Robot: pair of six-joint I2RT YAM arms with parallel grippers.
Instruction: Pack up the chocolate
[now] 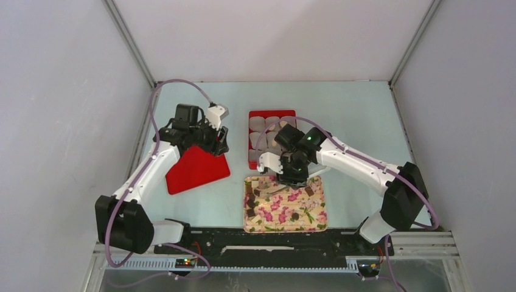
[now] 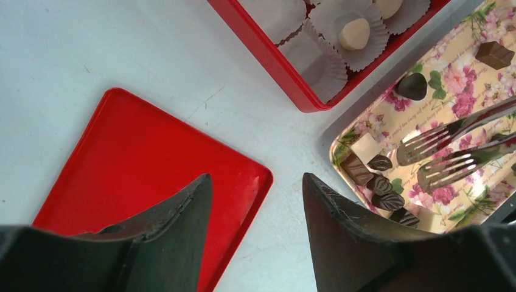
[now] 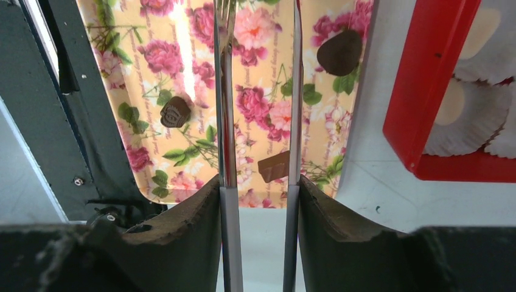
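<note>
Dark chocolate pieces [image 1: 309, 190] lie scattered on the floral tray [image 1: 280, 223]. In the right wrist view there are two rounded ones [image 3: 340, 52] [image 3: 175, 112] and a square one [image 3: 274, 166]. My right gripper [image 1: 291, 176] [image 3: 258, 182] holds metal fork-tipped tongs [image 3: 226, 91], whose arms stand apart above the tray's far end with nothing between them. The red box [image 1: 272, 112] holds paper cups, and some hold cream chocolates [image 2: 355, 33]. My left gripper [image 1: 218, 143] [image 2: 255, 182] is open and empty over the corner of the red lid [image 2: 134, 164].
The red lid [image 1: 196, 169] lies flat to the left of the box. A cluster of dark and pale pieces [image 2: 374, 176] sits in the tray's left corner near the tongs' tips [image 2: 450, 149]. A black rail [image 1: 274, 237] runs along the near edge, and grey walls enclose the table.
</note>
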